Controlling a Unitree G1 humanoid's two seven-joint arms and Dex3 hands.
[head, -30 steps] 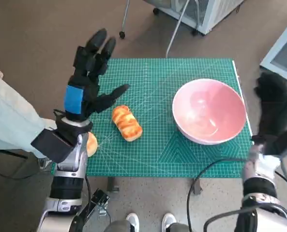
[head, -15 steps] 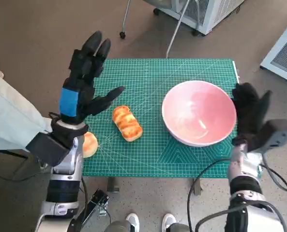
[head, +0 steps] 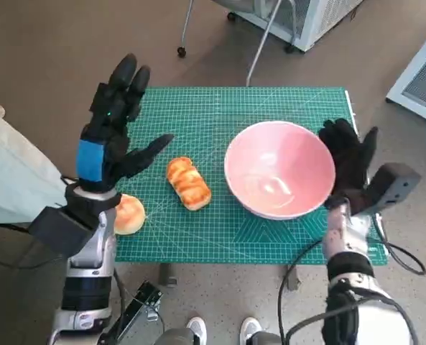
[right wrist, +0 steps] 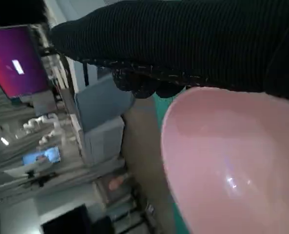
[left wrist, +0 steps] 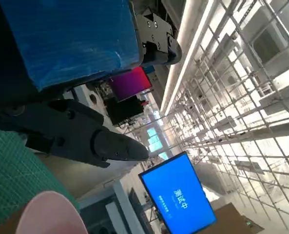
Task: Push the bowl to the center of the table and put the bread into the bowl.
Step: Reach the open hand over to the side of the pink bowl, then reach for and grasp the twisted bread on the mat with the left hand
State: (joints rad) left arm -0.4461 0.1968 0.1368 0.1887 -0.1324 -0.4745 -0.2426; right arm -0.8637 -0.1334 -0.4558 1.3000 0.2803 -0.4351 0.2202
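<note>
With your gloved right hand point(head: 349, 164) flat against the pink bowl point(head: 279, 169), fingers spread and gripping nothing, and your left hand point(head: 110, 136) raised open above the tabletop point(head: 220, 108), push too hard and the bowl may hit the bread roll point(head: 187, 183) nearby.

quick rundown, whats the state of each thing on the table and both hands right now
bowl: upright, empty, right of the mat's middle
bread: on the mat, left of the bowl, untouched
round bun: at the mat's left edge
left hand: raised, fingers spread, holding nothing
right hand: flat against the bowl's right side
</note>
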